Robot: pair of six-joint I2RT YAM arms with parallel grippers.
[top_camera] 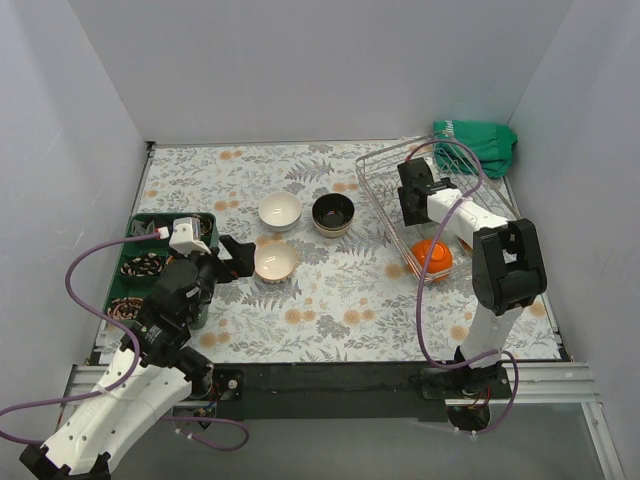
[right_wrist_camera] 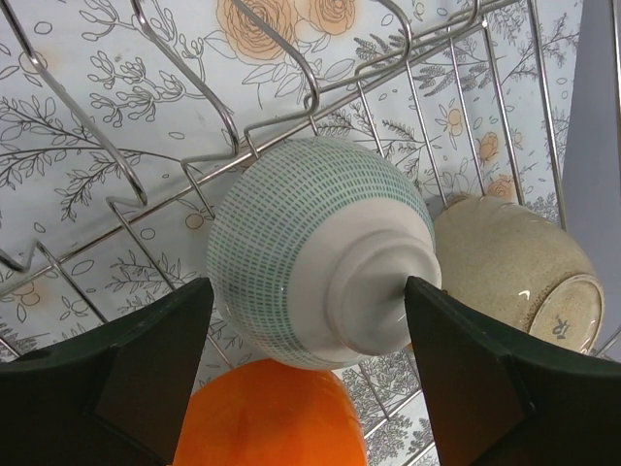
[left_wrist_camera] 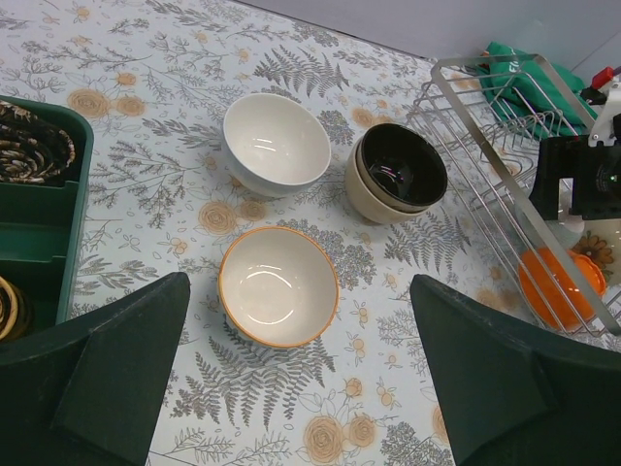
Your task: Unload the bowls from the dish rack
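Green-striped white ceramic bowl (right_wrist_camera: 291, 243) sits tipped in the silver wire dish rack (right_wrist_camera: 223, 126) between spread fingers of the right gripper (right_wrist_camera: 308, 287), speckled tan bowl (right_wrist_camera: 505, 267) beside, orange bowl (right_wrist_camera: 267, 417) below.

Robot lab cell: plain white walls (top_camera: 300, 60) around floral-cloth table (top_camera: 330, 290), alu frame (top_camera: 550, 378), loose cables (top_camera: 68, 288).

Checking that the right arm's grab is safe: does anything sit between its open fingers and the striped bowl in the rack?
Nothing visible does. The right gripper is open and faces the striped bowl directly. The tan bowl sits close beside it, the orange bowl lies just below, and the dish rack wires lie behind it.
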